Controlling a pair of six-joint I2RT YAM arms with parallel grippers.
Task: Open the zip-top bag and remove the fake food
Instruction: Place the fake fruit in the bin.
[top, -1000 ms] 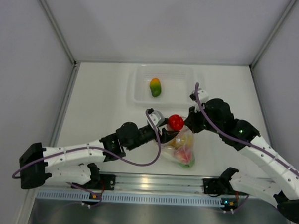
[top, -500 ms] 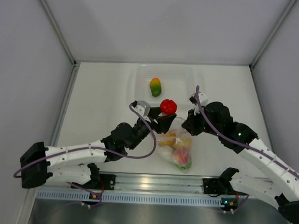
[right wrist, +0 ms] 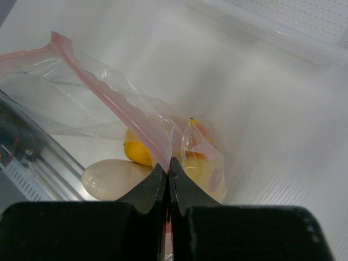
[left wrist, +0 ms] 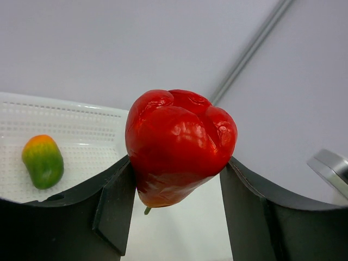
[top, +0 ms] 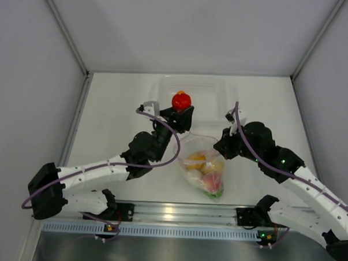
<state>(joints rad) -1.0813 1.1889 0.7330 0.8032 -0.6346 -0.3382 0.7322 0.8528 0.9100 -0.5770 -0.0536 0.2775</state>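
My left gripper (top: 180, 112) is shut on a glossy red pepper (top: 181, 100), a piece of the fake food, and holds it in the air over the near part of the clear tub (top: 217, 89). The left wrist view shows the pepper (left wrist: 179, 147) pinched between both fingers of the left gripper (left wrist: 178, 166). The zip-top bag (top: 204, 163) lies on the table with its mouth open, and yellow, orange, pink and green pieces are inside. My right gripper (right wrist: 169, 161) is shut on the bag's pink zip strip (right wrist: 117, 103); in the top view that right gripper (top: 222, 145) sits at the bag's right edge.
A green-and-orange fruit (left wrist: 42, 161) lies in the tub (left wrist: 81, 130); in the top view the pepper hides it. In the right wrist view, a white piece (right wrist: 114, 178) and a yellow piece (right wrist: 138, 152) show in the bag. A metal rail (top: 176, 212) runs along the near edge.
My left gripper has carried the red pepper up and away from the bag's mouth to above the tub. The right gripper has kept its hold on the bag's edge.
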